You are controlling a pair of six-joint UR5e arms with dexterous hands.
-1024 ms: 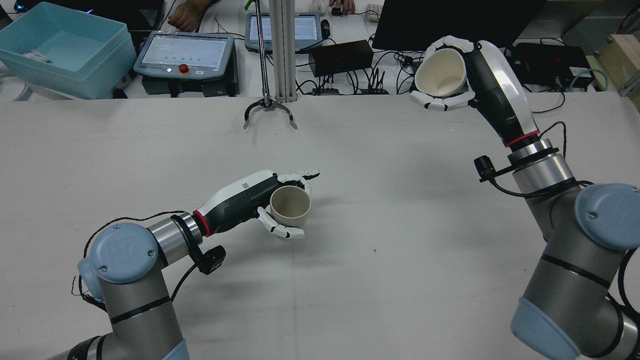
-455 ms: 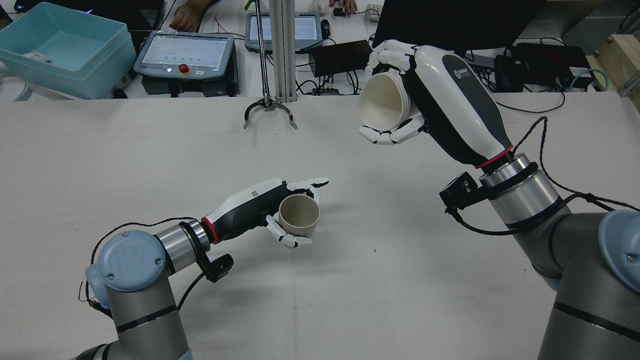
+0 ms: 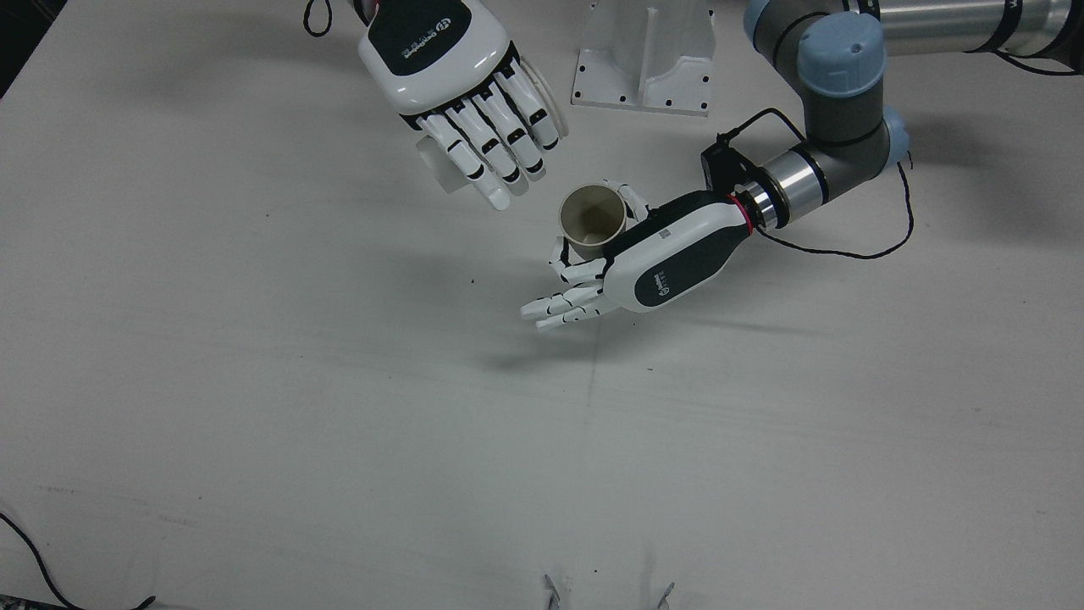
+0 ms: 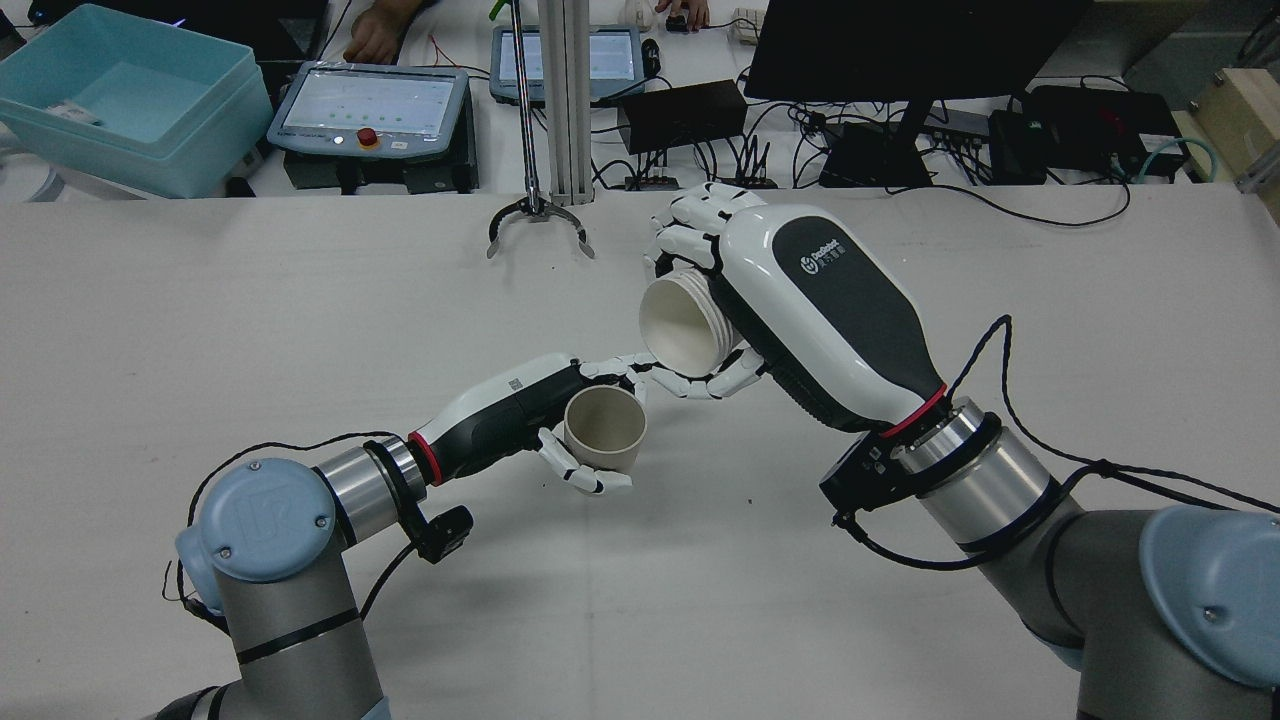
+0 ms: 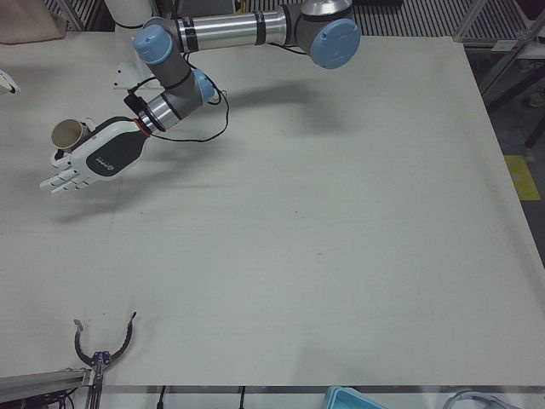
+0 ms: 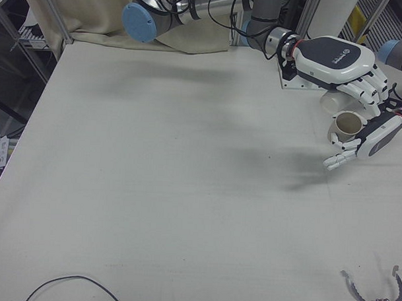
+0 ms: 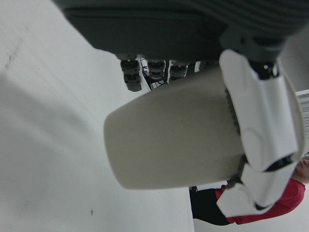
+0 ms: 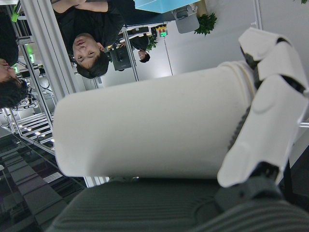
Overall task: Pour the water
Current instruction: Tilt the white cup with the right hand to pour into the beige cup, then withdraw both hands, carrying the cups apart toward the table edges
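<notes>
My left hand (image 4: 500,410) is shut on a beige cup (image 4: 605,428) and holds it upright near the table's middle. My right hand (image 4: 800,295) is shut on a white cup (image 4: 685,325) that is tipped on its side. Its mouth faces the beige cup from just above and beyond it. In the front view the right hand (image 3: 461,93) covers most of the white cup (image 3: 436,165), next to the beige cup (image 3: 593,216) and left hand (image 3: 660,258). The beige cup (image 7: 178,135) fills the left hand view. The white cup (image 8: 149,130) fills the right hand view.
A metal claw tool (image 4: 538,222) lies at the table's far edge. Behind the table stand a teal bin (image 4: 130,95), control tablets (image 4: 370,105), a monitor and cables. The white pedestal (image 3: 648,55) stands near the arms. A black cable (image 6: 71,281) lies at the far right corner.
My right arm has swung the white cup from the far right in to the centre and lowered it, tipping its mouth toward the beige cup. My left hand has shifted slightly right.
</notes>
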